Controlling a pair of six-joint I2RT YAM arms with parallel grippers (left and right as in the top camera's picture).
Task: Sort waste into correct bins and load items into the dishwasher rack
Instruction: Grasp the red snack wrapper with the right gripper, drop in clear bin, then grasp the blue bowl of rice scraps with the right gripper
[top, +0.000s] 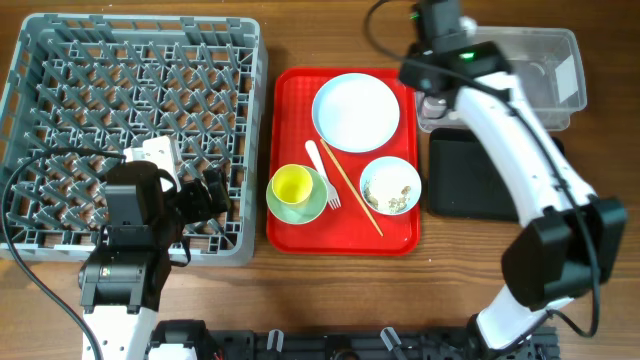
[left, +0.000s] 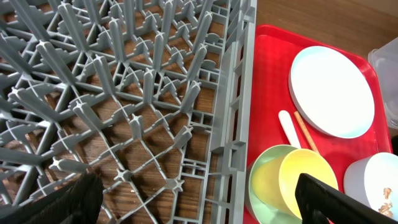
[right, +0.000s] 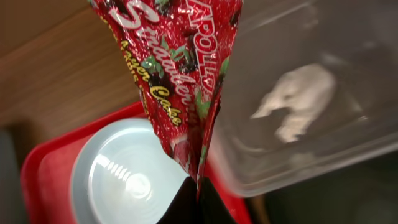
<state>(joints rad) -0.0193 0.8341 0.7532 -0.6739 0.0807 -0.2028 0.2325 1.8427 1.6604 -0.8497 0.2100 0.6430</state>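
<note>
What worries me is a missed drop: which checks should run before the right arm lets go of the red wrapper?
1. Grip: ok, the right gripper pinches the wrapper by its end.
2. Wrapper above the clear tub: cannot tell; it hangs at the rim, beside the plate.
3. Room in the tub: ok, only a tissue shows inside.
4. Left gripper out of the way: ok, open and empty over the rack.

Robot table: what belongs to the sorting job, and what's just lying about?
Job: grey pegged rack, clear plastic tub, black tray, red printed wrapper, white round plate, yellow cup, green saucer, white bowl, white fork, wooden chopsticks.
Other: red serving tray, wooden table.
</note>
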